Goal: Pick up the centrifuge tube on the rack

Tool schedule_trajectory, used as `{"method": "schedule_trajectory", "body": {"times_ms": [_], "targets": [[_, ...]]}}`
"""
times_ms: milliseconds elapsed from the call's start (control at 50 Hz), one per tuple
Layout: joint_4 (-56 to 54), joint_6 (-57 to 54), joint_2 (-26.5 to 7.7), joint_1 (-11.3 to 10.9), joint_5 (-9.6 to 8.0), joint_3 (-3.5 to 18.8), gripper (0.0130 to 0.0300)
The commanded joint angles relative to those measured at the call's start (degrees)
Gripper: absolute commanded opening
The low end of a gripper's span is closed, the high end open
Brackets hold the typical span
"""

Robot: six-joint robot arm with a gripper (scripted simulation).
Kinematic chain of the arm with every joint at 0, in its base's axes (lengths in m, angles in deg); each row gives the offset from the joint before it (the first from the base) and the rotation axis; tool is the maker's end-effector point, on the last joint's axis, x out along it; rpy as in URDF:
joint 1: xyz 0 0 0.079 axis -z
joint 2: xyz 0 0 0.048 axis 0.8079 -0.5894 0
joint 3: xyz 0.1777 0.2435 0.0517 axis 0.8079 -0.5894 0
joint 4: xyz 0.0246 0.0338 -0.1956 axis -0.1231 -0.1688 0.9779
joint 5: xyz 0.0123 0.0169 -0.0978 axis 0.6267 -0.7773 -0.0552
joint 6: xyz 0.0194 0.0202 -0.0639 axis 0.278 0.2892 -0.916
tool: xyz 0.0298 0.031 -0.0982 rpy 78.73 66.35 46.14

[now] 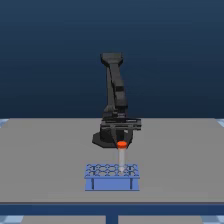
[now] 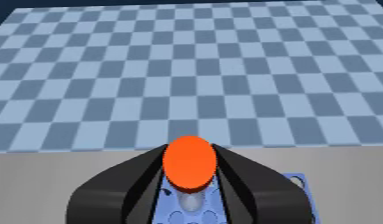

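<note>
One centrifuge tube [image 1: 121,155] | pinched in claw [image 2: 189,172] (orange cap up) | above rack [image 1: 111,176]

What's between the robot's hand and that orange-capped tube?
Nothing: in the wrist view the hand already flanks the centrifuge tube above the rack.

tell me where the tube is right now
In the exterior view the tube stands upright above the right part of the rack, its orange cap just under the gripper.

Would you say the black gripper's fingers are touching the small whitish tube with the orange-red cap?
Touching, it appears. In the wrist view the black gripper's fingers sit flush against both sides of the tube's orange-red cap, with no gap visible.
</note>
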Motion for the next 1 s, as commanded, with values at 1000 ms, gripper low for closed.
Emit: {"method": "schedule_trajectory", "body": {"times_ms": [1000], "targets": [[-43.7,-45.4,3.2,0.0,3.16,4.1,0.0130]]}}
